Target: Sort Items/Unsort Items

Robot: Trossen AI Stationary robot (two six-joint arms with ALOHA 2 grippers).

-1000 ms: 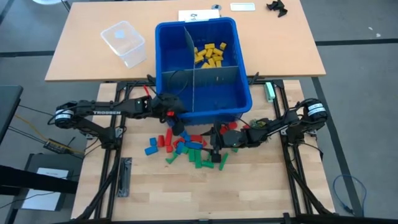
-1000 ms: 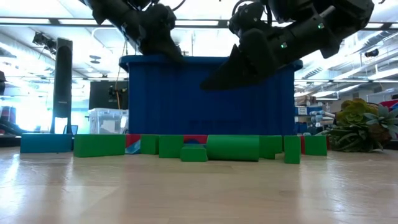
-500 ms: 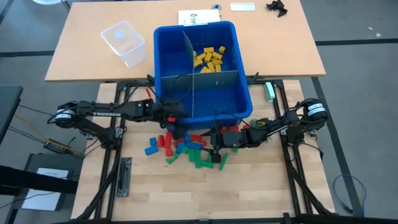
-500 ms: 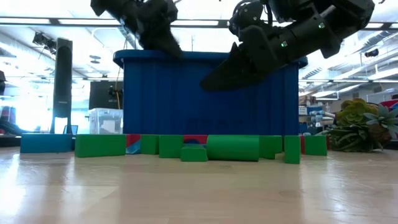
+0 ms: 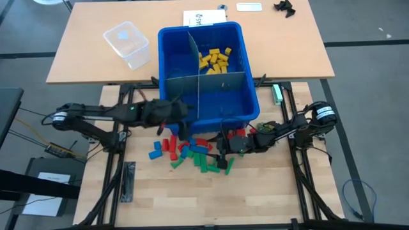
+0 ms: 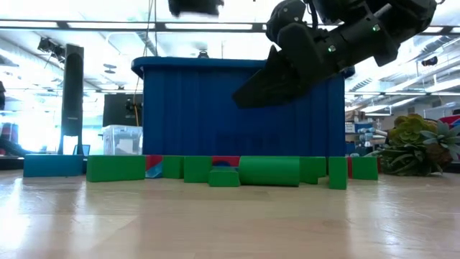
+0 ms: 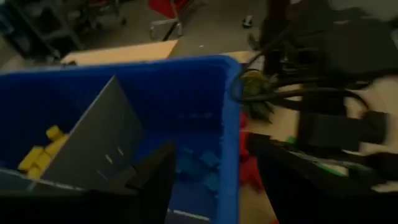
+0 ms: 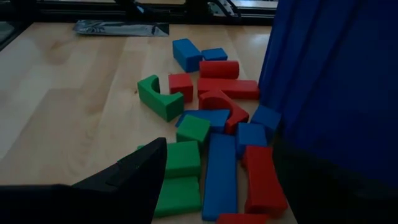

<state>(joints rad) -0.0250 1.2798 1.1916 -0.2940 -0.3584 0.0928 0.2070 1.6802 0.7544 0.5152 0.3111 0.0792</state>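
On the left, the left tool (image 5: 181,121) hangs at the near left corner of the blue bin (image 5: 246,102). Its wrist view looks down past parted, empty fingers (image 7: 152,174) into the near right compartment, where a few blue blocks (image 7: 202,165) lie. Farther back, behind the grey divider (image 5: 195,64), the yellow blocks (image 5: 216,57) fill the far right compartment.

In the middle, the unsorted blocks (image 5: 192,152) lie scattered on the bench (image 5: 160,198) just in front of the bin: red, blue and green bricks, a cylinder and arch pieces, several touching or lying against each other.

On the right, the right tool (image 5: 222,148) hovers low over this heap, jaws wide and holding nothing; its wrist view shows a long blue brick (image 8: 221,174) and a red brick (image 8: 261,180) right ahead.

These pieces look light, rigid and smooth-faced, so probably a little slippery; they should not be fragile. The best hold seems to be across two flat parallel sides of a brick. The cylinder may roll, and the arches are better taken at the flat flanks.
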